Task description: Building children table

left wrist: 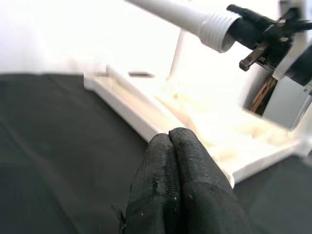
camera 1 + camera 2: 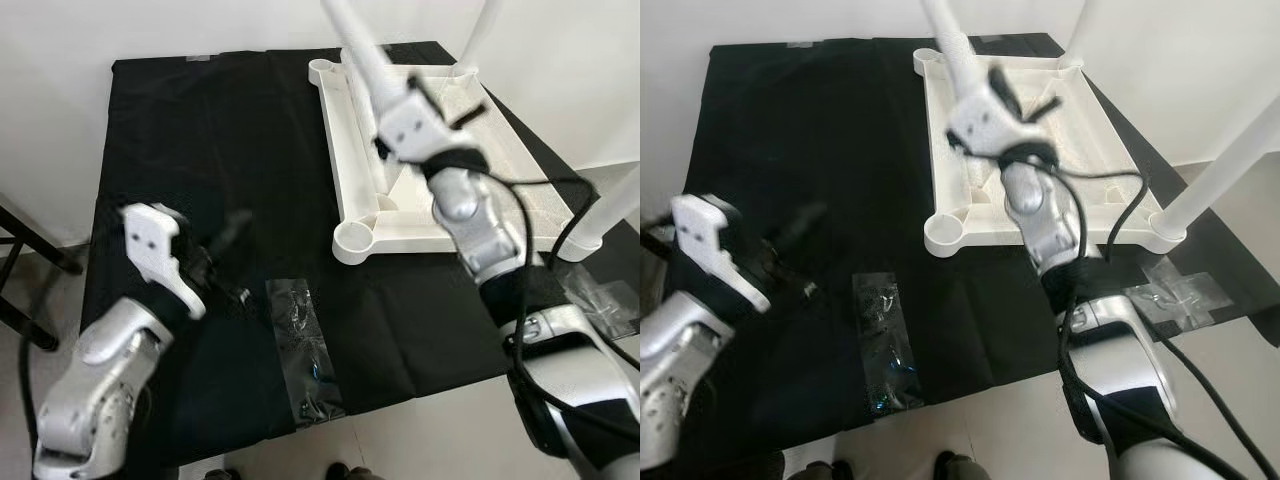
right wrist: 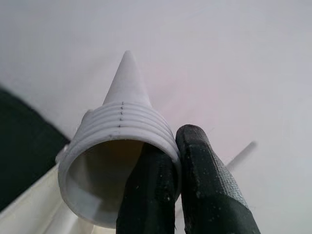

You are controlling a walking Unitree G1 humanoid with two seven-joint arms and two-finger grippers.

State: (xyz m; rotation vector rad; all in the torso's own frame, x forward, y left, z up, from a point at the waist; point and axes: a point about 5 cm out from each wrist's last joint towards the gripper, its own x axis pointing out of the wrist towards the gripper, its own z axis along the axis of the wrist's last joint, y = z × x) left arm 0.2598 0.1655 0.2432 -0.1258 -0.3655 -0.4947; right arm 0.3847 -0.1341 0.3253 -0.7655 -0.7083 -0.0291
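Note:
A white children's table top (image 2: 345, 150) lies upside down on a black cloth (image 2: 200, 130). Two white legs stand in its right corners, one near (image 2: 615, 210) and one far (image 2: 485, 30). Both left corner sockets, near (image 2: 355, 237) and far (image 2: 322, 70), are open rings. My right gripper (image 3: 174, 141) is shut on the threaded rim of a third white leg (image 2: 355, 40), held raised and tilted above the table top. My left gripper (image 1: 170, 134) is shut with nothing in it, low over the cloth left of the table top.
A strip of clear tape (image 2: 305, 345) lies on the cloth near its front edge. More clear tape (image 2: 1175, 290) lies by the near right leg. A black frame (image 2: 20, 270) stands on the floor at the left. White walls are behind.

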